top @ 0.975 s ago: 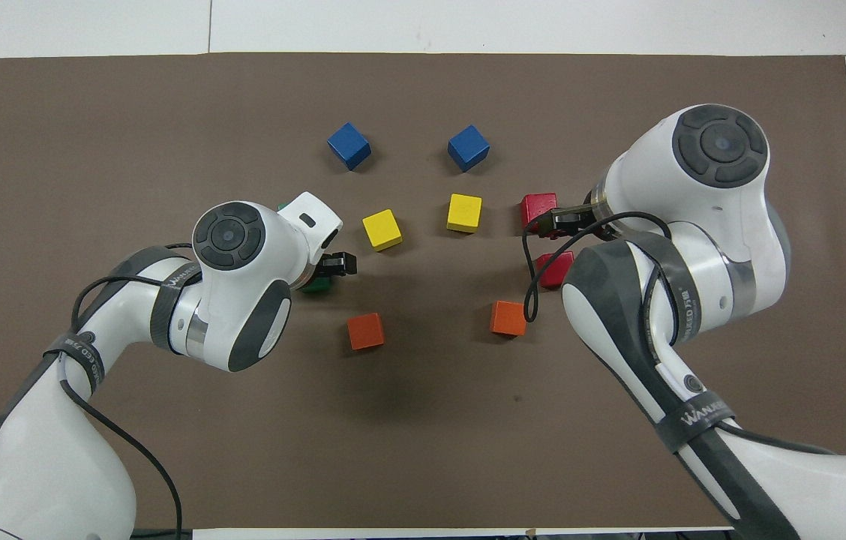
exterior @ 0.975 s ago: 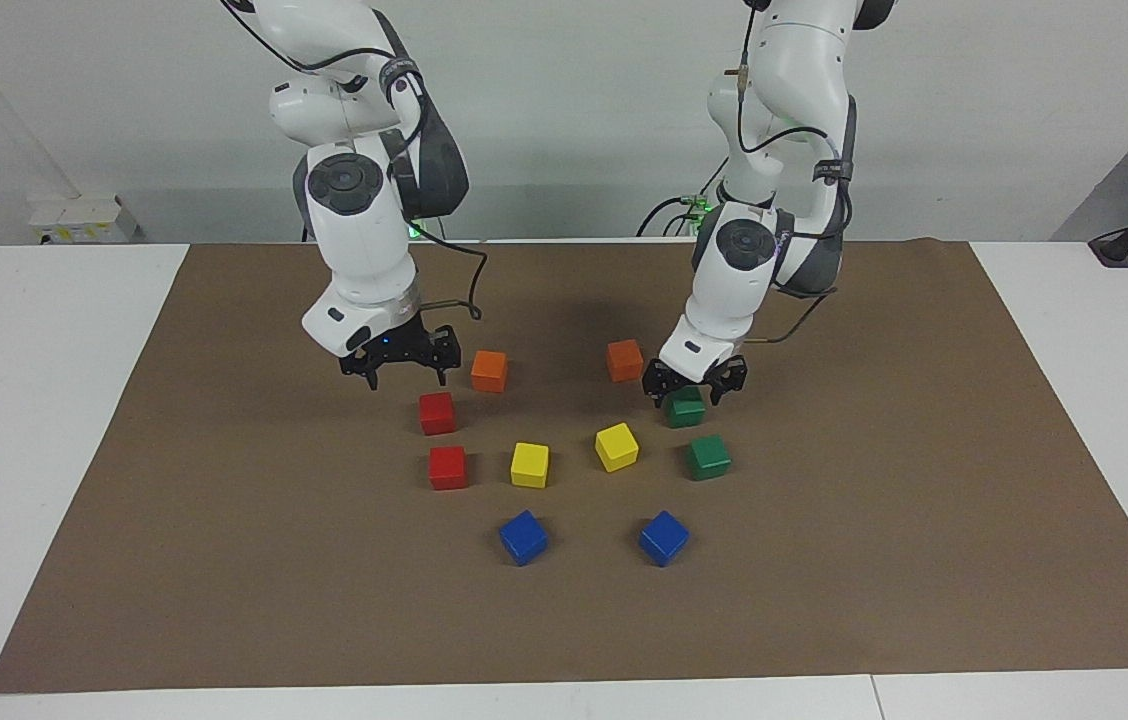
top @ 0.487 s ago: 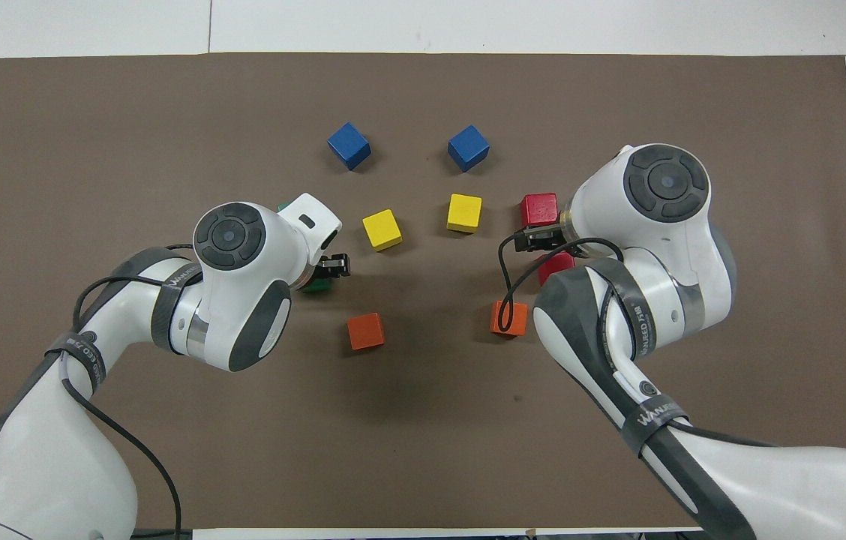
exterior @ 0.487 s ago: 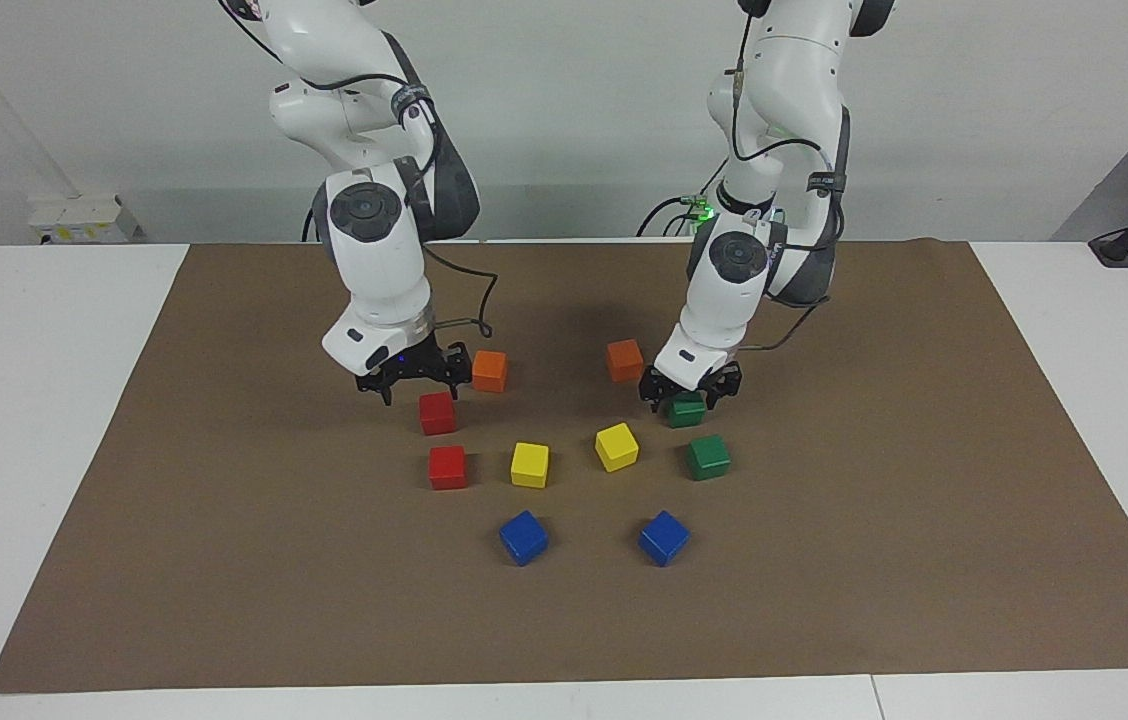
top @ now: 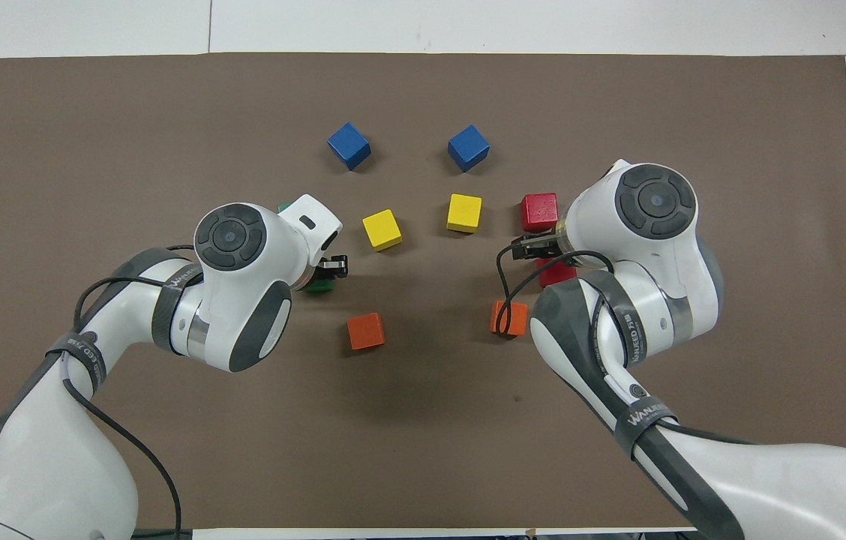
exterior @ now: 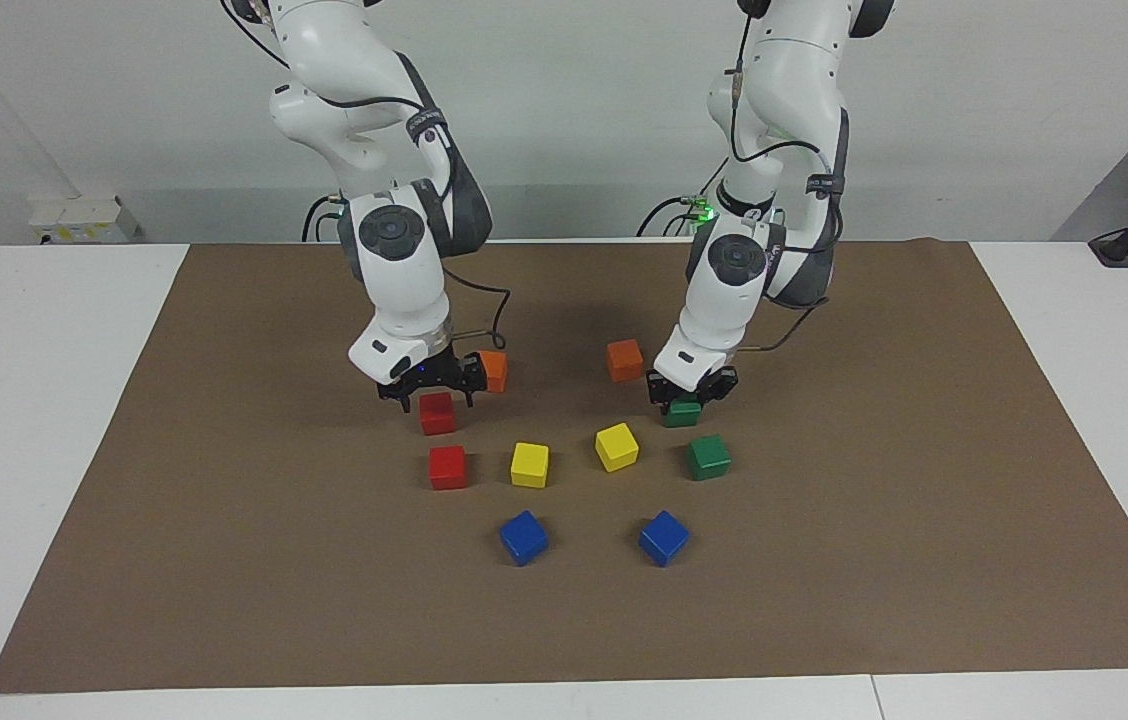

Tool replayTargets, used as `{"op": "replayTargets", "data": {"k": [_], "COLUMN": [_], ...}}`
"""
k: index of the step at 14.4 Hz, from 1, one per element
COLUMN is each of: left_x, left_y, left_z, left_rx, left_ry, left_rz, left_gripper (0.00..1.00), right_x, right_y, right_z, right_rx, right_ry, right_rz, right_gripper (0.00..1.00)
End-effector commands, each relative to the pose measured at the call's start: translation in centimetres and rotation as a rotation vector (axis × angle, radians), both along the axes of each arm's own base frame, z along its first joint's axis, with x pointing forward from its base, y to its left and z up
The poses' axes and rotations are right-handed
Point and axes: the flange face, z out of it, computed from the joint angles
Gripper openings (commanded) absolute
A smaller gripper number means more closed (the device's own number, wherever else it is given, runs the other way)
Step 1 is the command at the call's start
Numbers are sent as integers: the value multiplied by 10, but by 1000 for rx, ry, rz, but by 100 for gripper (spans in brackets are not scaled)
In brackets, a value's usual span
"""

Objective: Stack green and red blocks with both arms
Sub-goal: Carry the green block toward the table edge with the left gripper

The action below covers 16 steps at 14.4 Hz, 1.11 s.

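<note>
My left gripper (exterior: 687,398) is down on the mat and shut on the green block (exterior: 684,412) nearer the robots. From overhead only a corner of that block (top: 318,285) shows under the left wrist. The other green block (exterior: 709,456) sits free, a little farther out. My right gripper (exterior: 435,396) is open and low over the red block (exterior: 437,414) nearer the robots, with its fingers still above the block's top. In the overhead view this red block (top: 554,274) is partly covered by the right gripper (top: 535,251). The second red block (exterior: 447,467) lies free just past it.
A brown mat (exterior: 224,560) covers the table. Two orange cubes (exterior: 624,360) (exterior: 495,370) lie nearest the robots, the second close beside my right gripper. Two yellow cubes (exterior: 529,464) (exterior: 616,446) sit in the middle, and two blue cubes (exterior: 523,537) (exterior: 663,537) lie farthest out.
My left gripper has closed on the green block. The right arm has moved down and toward the middle, from beside the red block to low over it, still open.
</note>
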Motion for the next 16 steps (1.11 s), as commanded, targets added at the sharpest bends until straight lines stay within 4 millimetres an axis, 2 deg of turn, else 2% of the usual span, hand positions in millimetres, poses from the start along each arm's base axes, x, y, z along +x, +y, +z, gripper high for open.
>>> {"op": "replayTargets", "data": {"k": [1,2,4,6,9,11,13,16], "left_x": [9,12,17,22,23,20,15,4], "left_y": [37,54,101,163,252,300,332,363], "left_z": [48,64,93,108,106,102,100,74], "left_rx": [2,0,1,12,18,17,16,20], "left_ry": [-6,-12,-11,8,35,36,38,19], "left_rz": [49,67,117,84,12,-24,-25,-18], "left_gripper": [0,0,0,0,0,0,0,0], "right_x": [0,0,-3,-7,-7,-7,-7,-7], "right_y": [-9,-10,-12,-12,-14,-14,-15,-15], "right_z": [-2,-2,-7,-15,-22,-23,-26,-34], "right_rx": [3,3,0,6,9,8,7,3], "right_ry": [-11,-10,-3,-19,-28,-28,-23,-10], "right_rz": [20,19,15,13,12,16,15,10], "right_gripper": [100,100,100,100,100,100,100,99]}}
